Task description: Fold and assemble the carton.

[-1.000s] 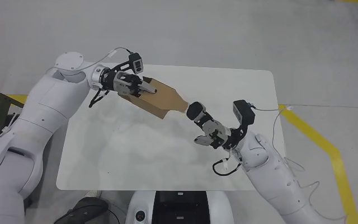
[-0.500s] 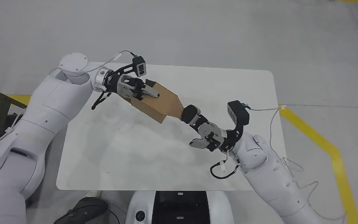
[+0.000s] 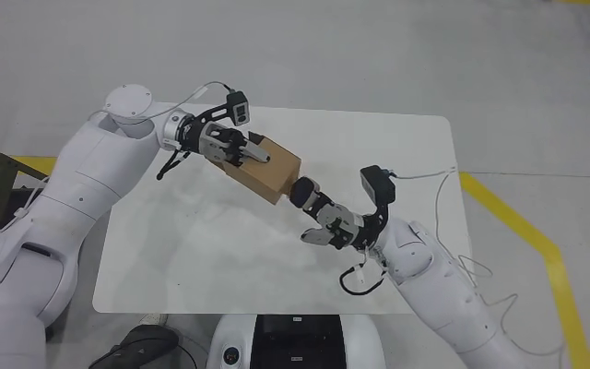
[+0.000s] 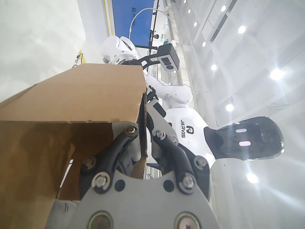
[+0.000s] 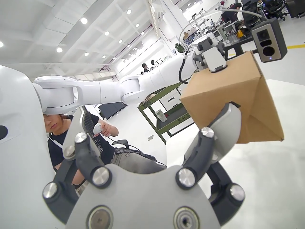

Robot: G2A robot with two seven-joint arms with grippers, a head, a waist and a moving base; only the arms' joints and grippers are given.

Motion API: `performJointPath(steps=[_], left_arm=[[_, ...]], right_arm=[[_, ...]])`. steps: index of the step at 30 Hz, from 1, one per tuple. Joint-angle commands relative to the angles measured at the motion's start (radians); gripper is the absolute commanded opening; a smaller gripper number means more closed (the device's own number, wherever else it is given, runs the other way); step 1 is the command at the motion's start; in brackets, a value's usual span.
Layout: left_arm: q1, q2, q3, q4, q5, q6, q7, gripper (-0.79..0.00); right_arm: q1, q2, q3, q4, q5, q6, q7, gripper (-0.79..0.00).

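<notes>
White desk (image 3: 406, 267) from above: the carton (image 3: 274, 171) sits toward its far left corner, one wall clamped by the left end effector (image 3: 247, 152). The right end effector (image 3: 307, 214) is spread wide at the box's other end. Left wrist view — one finger inside the cardboard wall, one outside. Right wrist view — one finger (image 5: 226, 120) touches the carton's folded end, gripping nothing.

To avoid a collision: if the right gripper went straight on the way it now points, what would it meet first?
The carton. The open right gripper points at its near end, and one finger seems to touch it, though depth is unclear.
</notes>
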State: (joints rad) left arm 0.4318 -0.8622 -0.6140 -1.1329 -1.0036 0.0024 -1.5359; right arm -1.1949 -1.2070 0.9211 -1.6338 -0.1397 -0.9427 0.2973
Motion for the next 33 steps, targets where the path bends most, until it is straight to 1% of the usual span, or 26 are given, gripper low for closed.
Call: performJointPath(steps=[1,13,33], left_arm=[[0.0,0.0,0.0,-0.004,-0.001,0.001,0.0,-0.785],[0.003,0.003,0.013,-0.003,0.002,0.007,0.0,-0.785],[-0.002,0.012,0.042,-0.038,-0.049,0.008,0.0,-0.785]], right_arm=[[0.004,-0.002,-0.005,0.004,0.005,0.001,0.002,0.0],[0.014,-0.009,-0.012,0.009,0.032,-0.007,0.001,0.0],[0.035,-0.022,-0.045,0.014,0.074,0.009,0.035,0.0]])
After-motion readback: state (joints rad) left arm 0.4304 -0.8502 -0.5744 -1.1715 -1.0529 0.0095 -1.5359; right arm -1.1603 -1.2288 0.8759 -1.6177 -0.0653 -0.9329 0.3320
